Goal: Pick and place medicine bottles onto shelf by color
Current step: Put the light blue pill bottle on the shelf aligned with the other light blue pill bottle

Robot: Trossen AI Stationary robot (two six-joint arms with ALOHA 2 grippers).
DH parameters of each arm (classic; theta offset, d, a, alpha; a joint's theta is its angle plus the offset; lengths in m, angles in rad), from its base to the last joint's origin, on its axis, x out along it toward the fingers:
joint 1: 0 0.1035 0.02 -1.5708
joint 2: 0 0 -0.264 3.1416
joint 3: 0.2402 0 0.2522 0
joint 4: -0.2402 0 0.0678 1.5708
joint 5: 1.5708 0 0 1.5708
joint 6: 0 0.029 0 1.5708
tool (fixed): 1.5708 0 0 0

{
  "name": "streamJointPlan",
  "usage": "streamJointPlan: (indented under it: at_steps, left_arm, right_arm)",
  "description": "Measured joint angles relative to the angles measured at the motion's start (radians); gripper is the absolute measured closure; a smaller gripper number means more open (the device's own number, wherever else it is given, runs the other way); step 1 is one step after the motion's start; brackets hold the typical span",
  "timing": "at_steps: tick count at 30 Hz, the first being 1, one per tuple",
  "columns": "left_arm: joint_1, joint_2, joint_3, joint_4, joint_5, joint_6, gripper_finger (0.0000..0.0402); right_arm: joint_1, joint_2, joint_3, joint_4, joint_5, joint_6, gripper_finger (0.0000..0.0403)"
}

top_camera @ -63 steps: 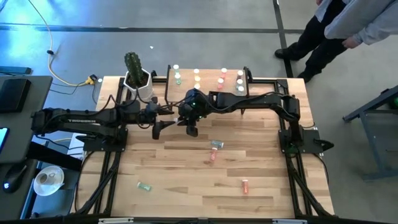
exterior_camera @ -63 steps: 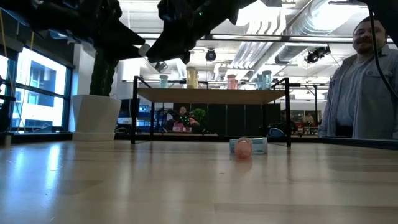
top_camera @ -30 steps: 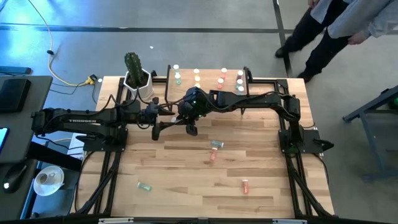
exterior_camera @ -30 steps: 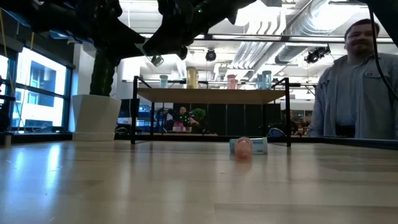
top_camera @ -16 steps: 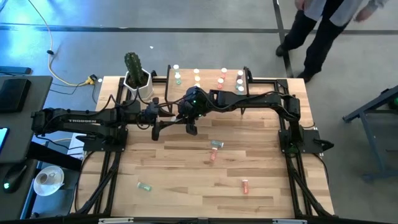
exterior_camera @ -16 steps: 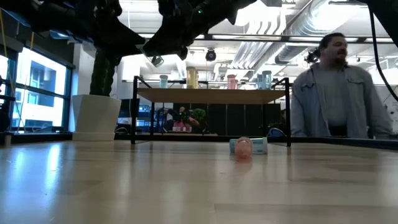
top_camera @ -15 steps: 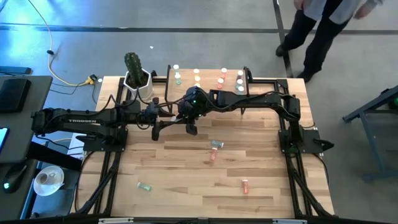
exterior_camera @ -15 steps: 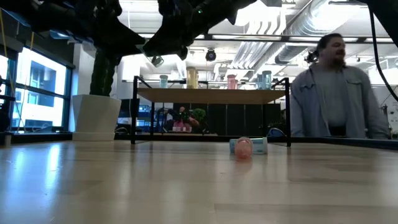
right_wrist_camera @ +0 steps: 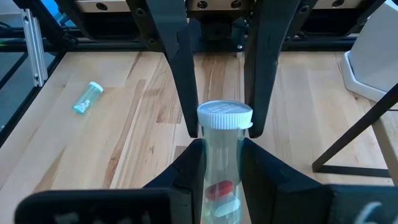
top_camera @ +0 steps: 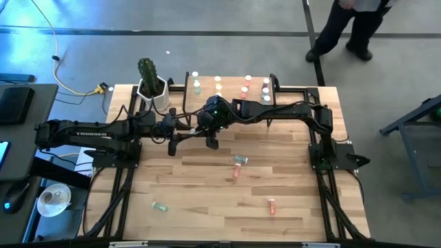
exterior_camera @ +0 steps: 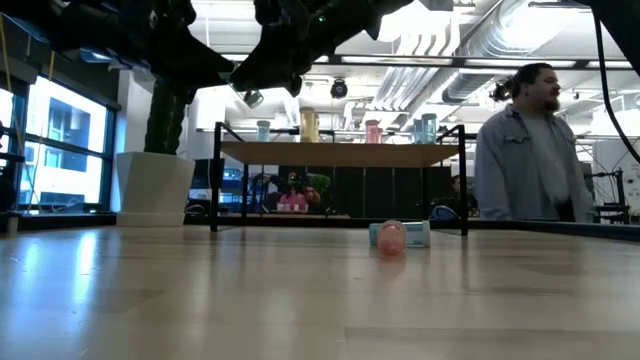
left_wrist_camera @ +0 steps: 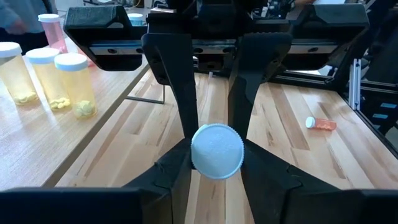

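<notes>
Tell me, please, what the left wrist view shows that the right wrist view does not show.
Only the left wrist view: three yellow bottles standing on the shelf, and a pink-red bottle lying on the table.
Only the right wrist view: a teal bottle lying on the table, the white pot, and the pills inside the held bottle.
Both: the white-capped pale bottle, gripped by the right end effector, with the left end effector at its cap.
</notes>
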Motion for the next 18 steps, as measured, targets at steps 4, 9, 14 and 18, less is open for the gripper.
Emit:
streamJointPlan:
  at_steps: [4, 9, 14, 18]
  left_arm:
    - [-0.001, 0.0, 0.0, 0.0, -0.001, 0.0, 0.0285]
    - [-0.001, 0.0, 0.0, 0.0, -0.008, 0.0, 0.0284]
    - [0.0, 0.0, 0.0, 0.0, -0.014, 0.0, 0.0284]
    - [0.0, 0.0, 0.001, 0.002, -0.015, 0.0, 0.0284]
  right_arm:
    - [0.0, 0.0, 0.0, 0.0, -0.001, 0.0, 0.033]
    - [0.001, 0.0, 0.0, 0.004, 0.029, -0.005, 0.0303]
    - [0.002, 0.0, 0.0, 0.005, 0.051, -0.002, 0.0276]
    - [0.001, -0.013, 0.0, -0.008, 0.051, -0.001, 0.0268]
